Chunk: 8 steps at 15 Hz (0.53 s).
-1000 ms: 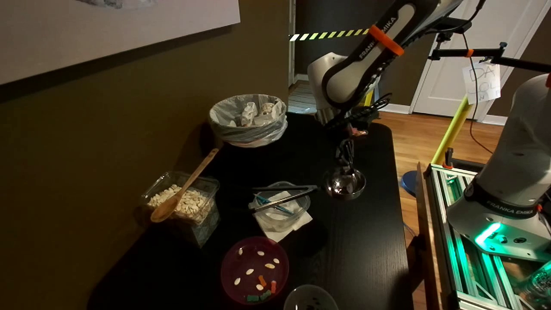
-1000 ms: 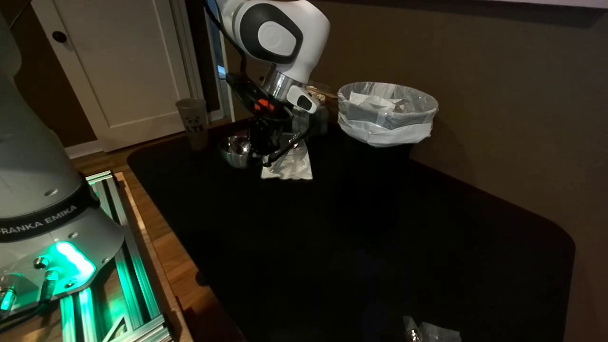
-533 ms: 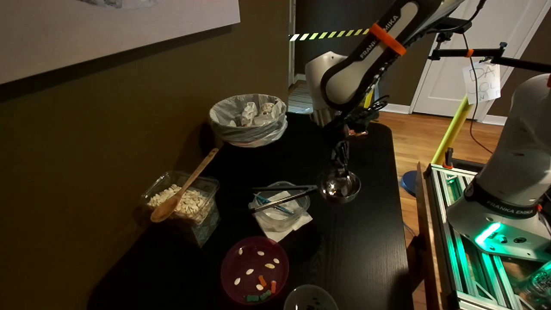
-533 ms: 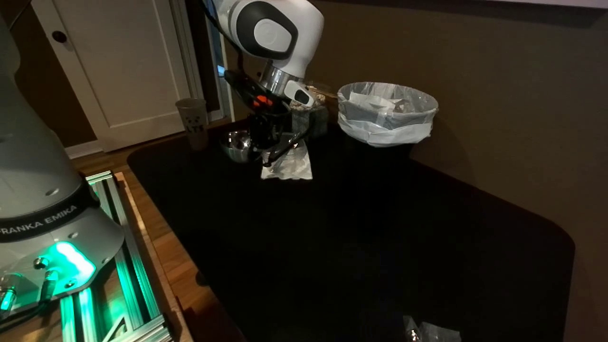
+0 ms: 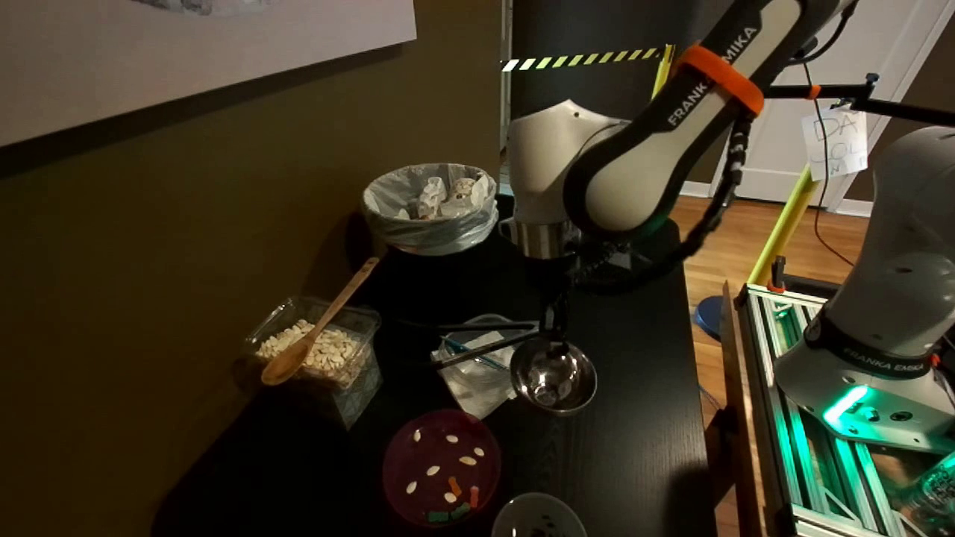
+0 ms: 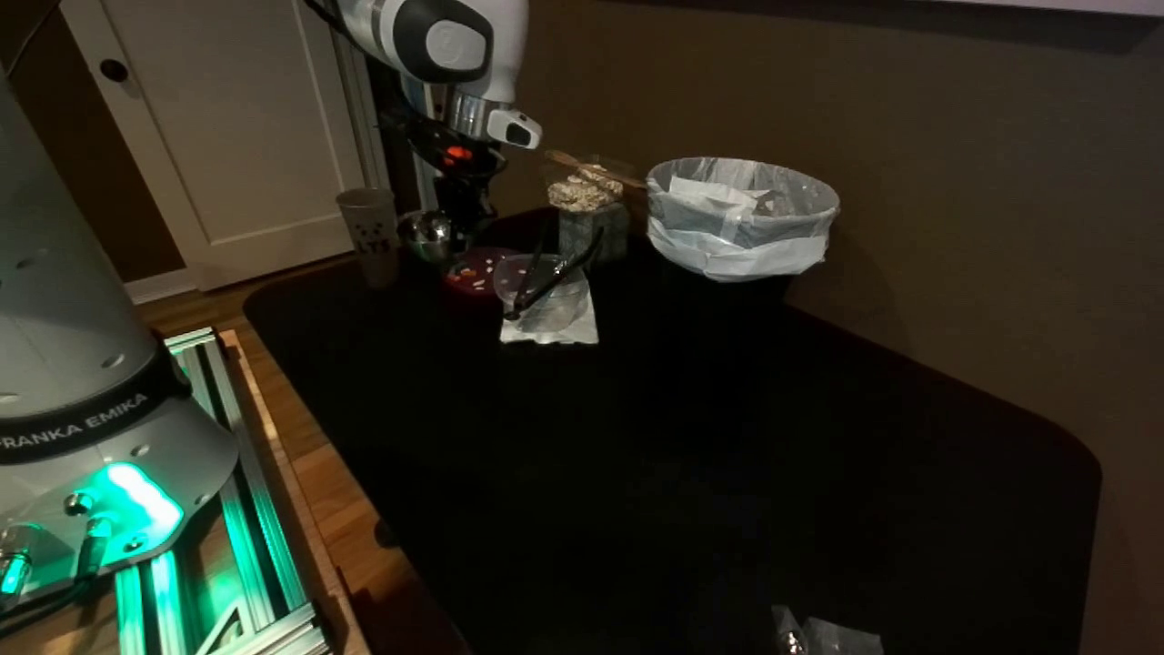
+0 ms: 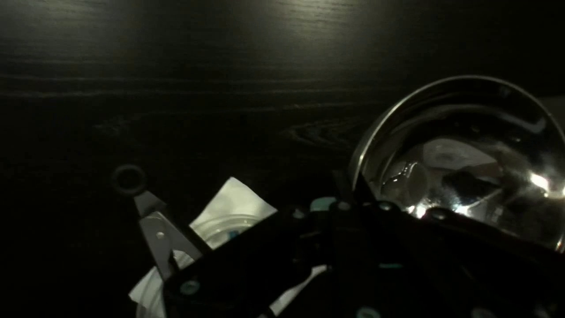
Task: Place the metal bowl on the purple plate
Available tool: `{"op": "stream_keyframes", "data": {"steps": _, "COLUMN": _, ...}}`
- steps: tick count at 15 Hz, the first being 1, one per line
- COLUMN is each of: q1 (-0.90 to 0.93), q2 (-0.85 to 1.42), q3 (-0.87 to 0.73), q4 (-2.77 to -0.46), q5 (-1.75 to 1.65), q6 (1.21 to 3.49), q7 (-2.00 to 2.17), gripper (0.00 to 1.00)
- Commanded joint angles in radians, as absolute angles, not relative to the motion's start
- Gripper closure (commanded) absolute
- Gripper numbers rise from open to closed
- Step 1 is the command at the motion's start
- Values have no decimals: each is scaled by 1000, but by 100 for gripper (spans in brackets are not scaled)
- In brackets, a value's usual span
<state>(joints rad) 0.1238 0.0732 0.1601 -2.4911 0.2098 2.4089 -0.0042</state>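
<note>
Dim rm, dark table [image 5: 627, 425] along brownish wall [image 5: 224, 209], lined bin [image 5: 433, 230] far left. From where I stand, gripper [image 7: 351, 182] is clamped on metal bowl [image 5: 553, 382], far rim pinched btwn fingertips; bowl looks off the table, right of clear tub [image 5: 471, 382] in an exterior view. Key rel: purple plate [image 5: 403, 459] lies near-left of fingers + bowl, so next mv prob. left & nearer, then down. Bowl = small, round (no long axis), shiny silver, mouth up, poss. slight tilt; can't tell contents b/c reflections. Plate has pale seed-like bits [image 5: 433, 470] + coloured pcs [image 5: 454, 486], so bowl may sit uneven.
</note>
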Motion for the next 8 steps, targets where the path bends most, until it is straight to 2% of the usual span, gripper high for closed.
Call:
{"op": "stream_keyframes", "data": {"steps": 1, "q1": 169, "q2": 102, "q3": 184, "q4": -2444, "q5": 194, "q6": 2478, "q7": 98, "gripper": 99}}
{"op": "stream_keyframes", "data": {"steps": 4, "q1": 193, "q2": 156, "q3": 191, "q4": -2378, "q5": 191, "q6": 2519, "q7": 200, "gripper": 99}}
{"op": "stream_keyframes", "data": {"steps": 8, "q1": 209, "q2": 277, "q3": 176, "q4": -2227, "q5": 164, "q6": 2464, "q7": 321, "gripper": 99}}
